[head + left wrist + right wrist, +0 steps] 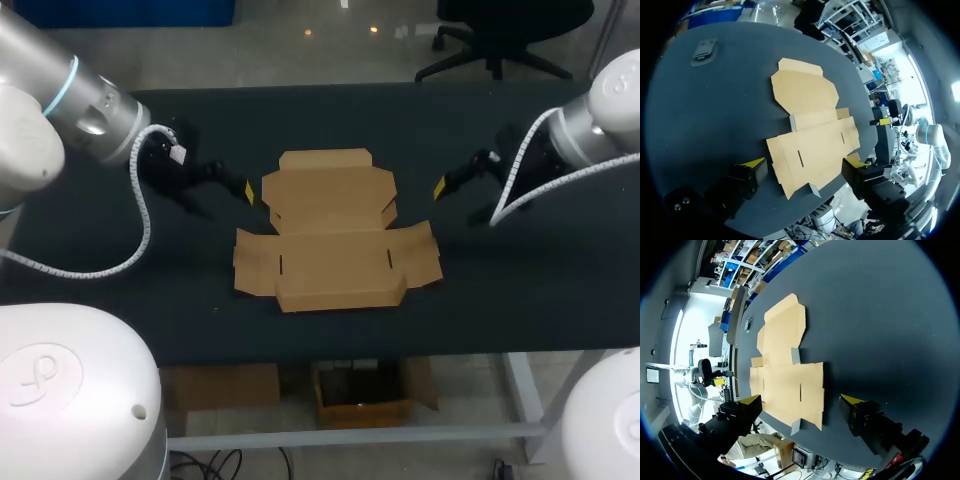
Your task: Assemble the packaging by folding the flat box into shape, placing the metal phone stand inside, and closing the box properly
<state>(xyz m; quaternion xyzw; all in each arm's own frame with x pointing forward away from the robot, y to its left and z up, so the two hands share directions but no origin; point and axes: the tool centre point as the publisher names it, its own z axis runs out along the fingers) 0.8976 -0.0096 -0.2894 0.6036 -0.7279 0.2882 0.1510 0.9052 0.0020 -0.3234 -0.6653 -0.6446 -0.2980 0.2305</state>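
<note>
Left jaws stand wide open, gripping nothing, just beside the left edge of the flat brown cardboard box (335, 250). Right jaws gape equally wide, empty, near its right side. The box lies unfolded on the black desk (120, 260), midway between both arms. A small grey metal phone stand (704, 51) lies flat, well apart from it.

Black table (120, 300), flat cardboard box (335, 250) at its middle, grey object (704, 51) apart
</note>
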